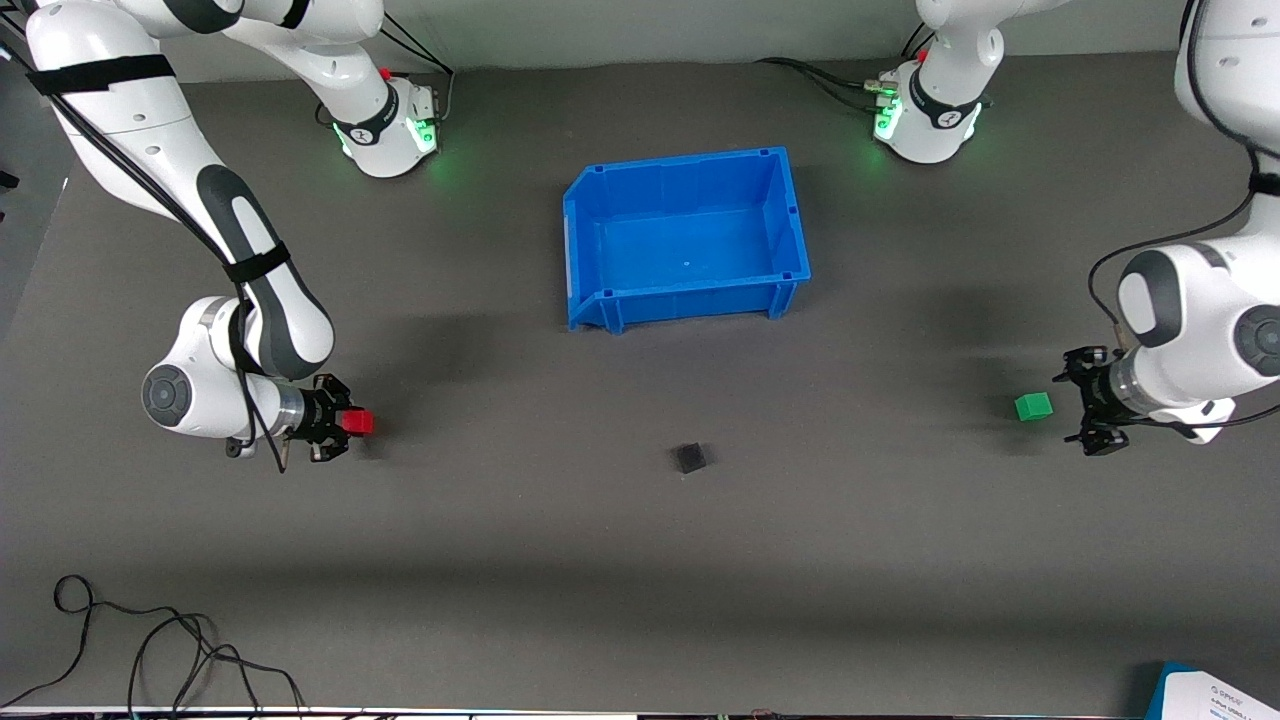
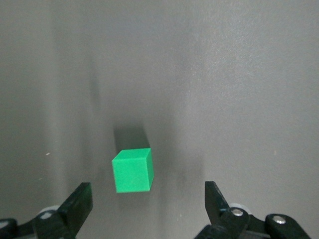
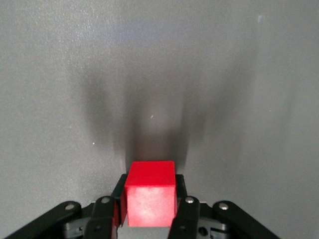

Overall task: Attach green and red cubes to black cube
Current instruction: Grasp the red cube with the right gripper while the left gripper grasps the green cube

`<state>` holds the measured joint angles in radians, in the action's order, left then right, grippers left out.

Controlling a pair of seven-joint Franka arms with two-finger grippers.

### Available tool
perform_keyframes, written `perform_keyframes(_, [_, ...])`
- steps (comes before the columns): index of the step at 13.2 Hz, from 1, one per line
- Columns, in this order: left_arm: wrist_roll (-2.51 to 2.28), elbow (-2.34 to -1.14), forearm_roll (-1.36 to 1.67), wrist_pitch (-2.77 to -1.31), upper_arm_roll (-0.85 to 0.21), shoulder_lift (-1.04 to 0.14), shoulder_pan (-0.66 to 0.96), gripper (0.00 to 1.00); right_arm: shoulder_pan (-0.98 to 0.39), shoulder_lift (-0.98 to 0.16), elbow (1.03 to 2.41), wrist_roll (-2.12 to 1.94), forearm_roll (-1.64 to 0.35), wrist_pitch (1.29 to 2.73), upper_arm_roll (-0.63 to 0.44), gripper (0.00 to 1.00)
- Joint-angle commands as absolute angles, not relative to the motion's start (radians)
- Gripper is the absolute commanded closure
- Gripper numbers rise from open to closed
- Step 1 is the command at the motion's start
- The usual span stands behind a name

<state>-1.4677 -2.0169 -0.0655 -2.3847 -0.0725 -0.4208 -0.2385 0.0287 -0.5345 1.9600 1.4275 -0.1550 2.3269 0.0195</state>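
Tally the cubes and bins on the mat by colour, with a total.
Red cube: 1, in the right gripper
Green cube: 1, on the mat in front of the open left gripper
Black cube: 1, alone on the mat, nearer the front camera than the bin
Blue bin: 1
Total: 4

Red cube (image 1: 359, 422) gripped, green cube (image 1: 1033, 406) – black cube (image 1: 690, 458) – matted
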Motion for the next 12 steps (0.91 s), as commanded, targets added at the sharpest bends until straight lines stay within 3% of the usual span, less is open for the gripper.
perform_keyframes(1, [-1.499, -2.080, -0.097, -2.460, -0.072, -0.414, -0.238, 0.00, -0.027, -0.520, 1.878, 1.529, -0.152, 2.240, 0.014, 0.70])
perform_keyframes(5, [-1.503, -2.157, -0.097, -2.563, -0.051, -0.422, -0.235, 0.01, -0.100, -0.609, 1.578, 1.641, -0.163, 2.068, 0.020, 0.71])
perform_keyframes(10, [-1.534, -2.166, -0.097, -2.568, -0.046, -0.422, -0.224, 0.03, -0.266, -0.842, 1.246, 1.784, -0.150, 2.057, 0.026, 0.70])
perform_keyframes(12, [-1.534, -2.164, -0.098, -2.568, -0.046, -0.428, -0.224, 0.15, -0.348, -0.931, 1.130, 1.883, -0.156, 2.068, 0.026, 0.71])
